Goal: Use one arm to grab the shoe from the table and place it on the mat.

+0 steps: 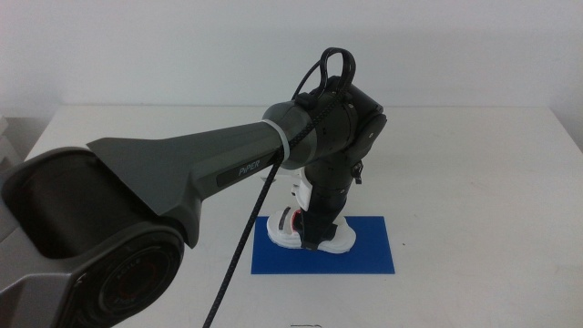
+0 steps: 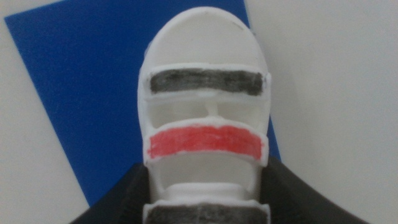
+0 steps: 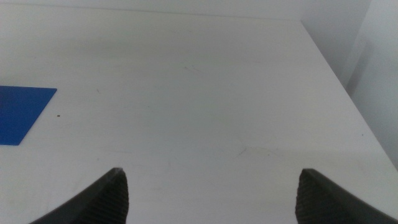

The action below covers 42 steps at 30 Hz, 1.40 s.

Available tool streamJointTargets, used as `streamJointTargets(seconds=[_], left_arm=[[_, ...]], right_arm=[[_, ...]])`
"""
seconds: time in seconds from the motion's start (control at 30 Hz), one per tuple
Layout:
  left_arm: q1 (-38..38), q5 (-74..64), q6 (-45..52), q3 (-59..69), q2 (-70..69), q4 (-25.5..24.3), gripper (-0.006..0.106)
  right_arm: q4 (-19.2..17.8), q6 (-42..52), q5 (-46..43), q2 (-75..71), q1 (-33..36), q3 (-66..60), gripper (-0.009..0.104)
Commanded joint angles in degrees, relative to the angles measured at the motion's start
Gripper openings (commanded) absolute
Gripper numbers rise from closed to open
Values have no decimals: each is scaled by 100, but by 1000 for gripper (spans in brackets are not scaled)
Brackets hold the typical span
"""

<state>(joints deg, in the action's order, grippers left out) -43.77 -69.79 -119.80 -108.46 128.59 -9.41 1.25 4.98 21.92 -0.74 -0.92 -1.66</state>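
Note:
The left arm (image 1: 182,178) reaches in from the left over the deep-blue mat (image 1: 369,246). Its gripper (image 1: 321,228) points down and is shut on the small white shoe (image 1: 290,230). The shoe is over the left part of the mat, touching it or just above it; I cannot tell which. In the left wrist view the shoe (image 2: 205,99) shows a black strap, a red strap and another black strap, with the dark jaws against both its sides and the mat (image 2: 81,93) beneath. The right gripper (image 3: 211,180) is open and empty over bare table, out of the middle view.
The white table (image 1: 474,164) stretches around the mat. The right wrist view shows a corner of the mat (image 3: 18,112) and the table's far right edge (image 3: 339,74).

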Motion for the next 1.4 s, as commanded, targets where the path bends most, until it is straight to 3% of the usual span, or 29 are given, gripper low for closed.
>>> streamJointTargets(seconds=[0.0,0.2,0.33,0.37,0.4,0.57,0.73,1.23,1.37], left_arm=[[0,-563,-136,-123,-353,12,-1],[0,-563,-136,-123,-353,127,10],[0,-563,-136,-123,-353,158,25],[0,-563,-136,-123,-353,158,39],[0,-563,-136,-123,-353,158,60],[0,-563,-136,-129,-353,158,77],[0,-569,-136,-142,-371,158,83],[0,-582,-136,-199,-1333,314,83],[-6,-582,302,-199,-1807,-25,83]], right_arm=[[-48,70,-320,-111,13,106,94],[-48,70,-320,-111,13,106,94],[-48,70,-320,-111,13,106,94],[-48,70,-320,-111,13,106,94],[-48,70,-320,-111,13,106,94],[-48,70,-320,-111,13,106,94],[-48,70,-320,-111,13,106,94],[-48,70,-320,-111,13,106,94],[-48,70,-320,-111,13,106,94]])
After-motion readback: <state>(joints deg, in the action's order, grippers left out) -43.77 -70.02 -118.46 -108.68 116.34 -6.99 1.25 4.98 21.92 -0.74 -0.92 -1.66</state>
